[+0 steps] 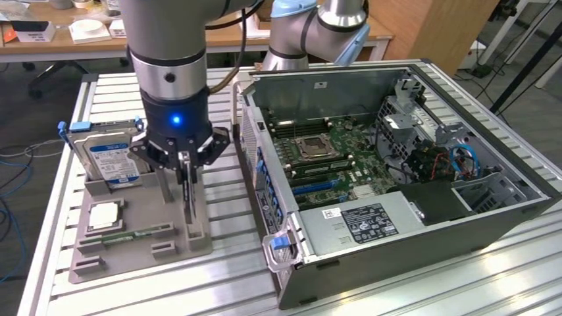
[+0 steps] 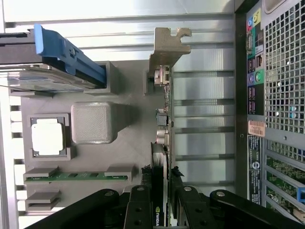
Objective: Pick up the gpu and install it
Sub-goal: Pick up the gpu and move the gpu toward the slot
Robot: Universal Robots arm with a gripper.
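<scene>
Wrist view showed the gripper [image 2: 161,193] with its 2 fingers [image 2: 140,205] partly closed, pinching the top edge of the gpu [image 2: 162,152] between them. Exterior view had the card hanging on edge above a slot of the grey holder [image 1: 141,253], its lower edge lifted out, between the hard drive [image 1: 110,158] and the open computer case [image 1: 395,164].

Bright, even indoor light.
Glare whitens the table [image 1: 518,273] beside the computer case [image 1: 395,263]; the case's inside lies shaded.
</scene>
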